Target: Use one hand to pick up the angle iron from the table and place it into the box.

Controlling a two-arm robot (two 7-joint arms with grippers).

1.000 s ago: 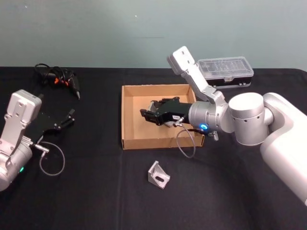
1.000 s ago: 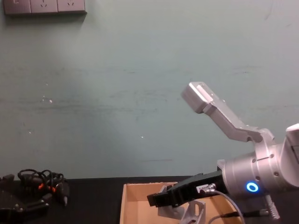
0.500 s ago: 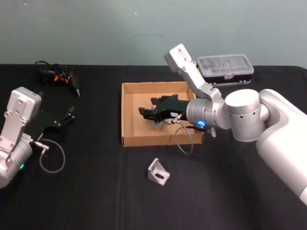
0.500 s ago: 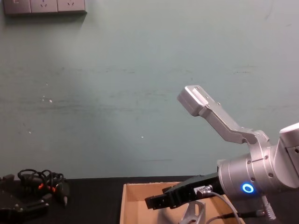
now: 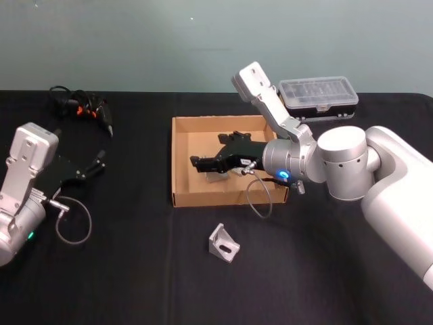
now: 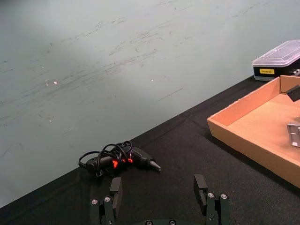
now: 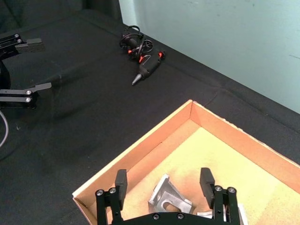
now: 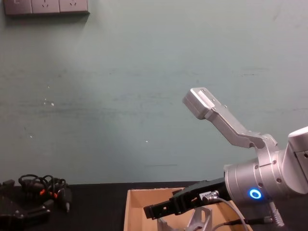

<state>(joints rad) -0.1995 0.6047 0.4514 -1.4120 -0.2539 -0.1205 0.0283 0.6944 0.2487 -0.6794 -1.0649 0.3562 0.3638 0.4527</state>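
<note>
One silver angle iron point(image 5: 224, 244) lies on the black table point(image 5: 135, 271), in front of the tan cardboard box point(image 5: 181, 162). Another angle iron point(image 7: 168, 200) rests on the floor of the box point(image 7: 140, 154), near its left wall. My right gripper point(image 5: 205, 161) hovers over the box's left half, open, with that angle iron just beneath and between its fingers point(image 7: 121, 182), not gripped. In the chest view the right gripper point(image 8: 155, 211) reaches left above the box point(image 8: 137, 202). My left gripper point(image 5: 98, 166) is parked open at the table's left side.
A black case with a clear lid point(image 5: 318, 98) stands behind the box at the right. A black tool with a coiled cable point(image 5: 84, 112) lies at the back left. A grey cable loop point(image 5: 71, 227) hangs by the left arm.
The right gripper has shifted a little toward the box's left wall. The angle iron on the table and the left arm have not moved.
</note>
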